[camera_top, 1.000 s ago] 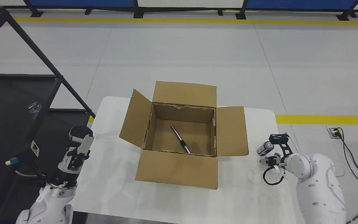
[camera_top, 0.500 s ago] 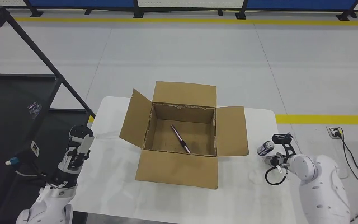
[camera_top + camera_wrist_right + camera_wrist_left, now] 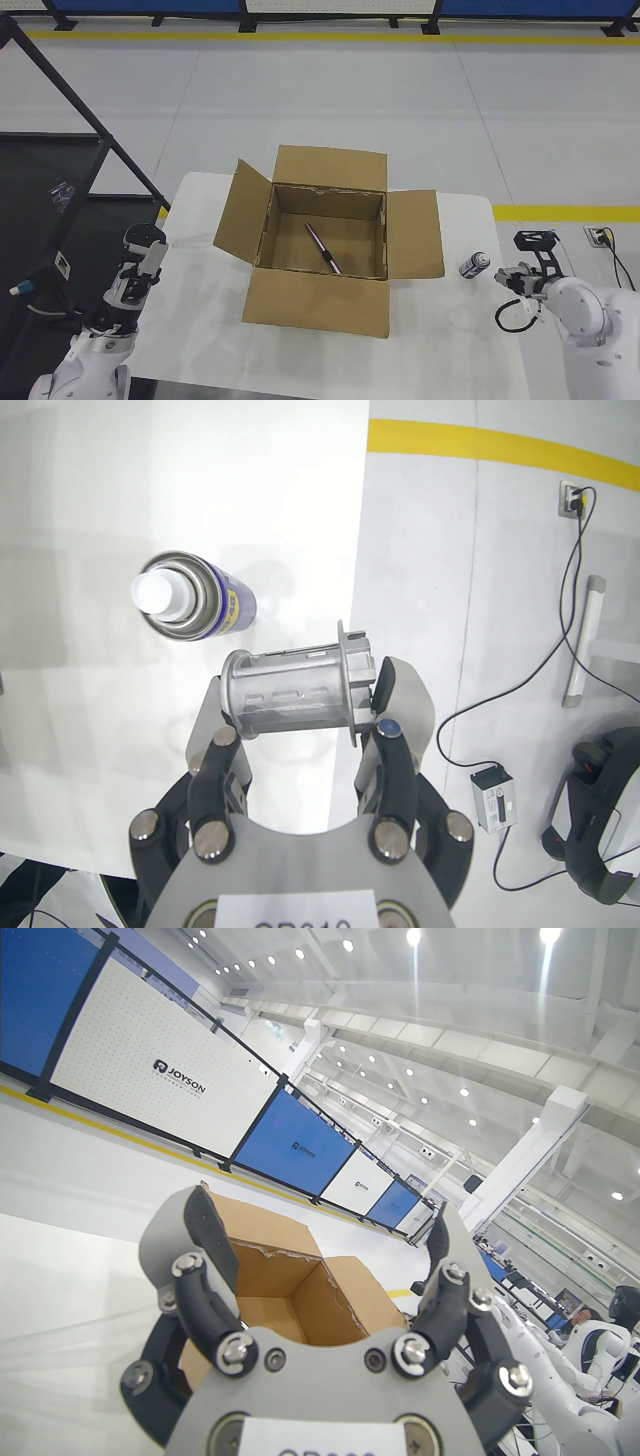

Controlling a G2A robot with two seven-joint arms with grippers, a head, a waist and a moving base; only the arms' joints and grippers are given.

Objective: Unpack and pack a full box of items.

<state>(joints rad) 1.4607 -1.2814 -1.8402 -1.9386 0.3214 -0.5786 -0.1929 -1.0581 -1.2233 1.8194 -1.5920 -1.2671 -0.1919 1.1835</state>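
Grey metal cylinder [image 3: 287, 687] is clamped end to end in your right claw [image 3: 299, 695], over the surface's [image 3: 150, 475] edge; the spray can [image 3: 200, 597] stands upright nearby (white cap up). Your left claw [image 3: 320, 1210] is spread, pointing upward beside the open box [image 3: 315, 300].

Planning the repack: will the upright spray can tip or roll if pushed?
The spray can stands tall on a narrow base, so a high push likely tips it. Being round, it would probably roll once down.

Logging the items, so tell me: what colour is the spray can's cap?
White cap, on a blue can; clearest in the right wrist view.
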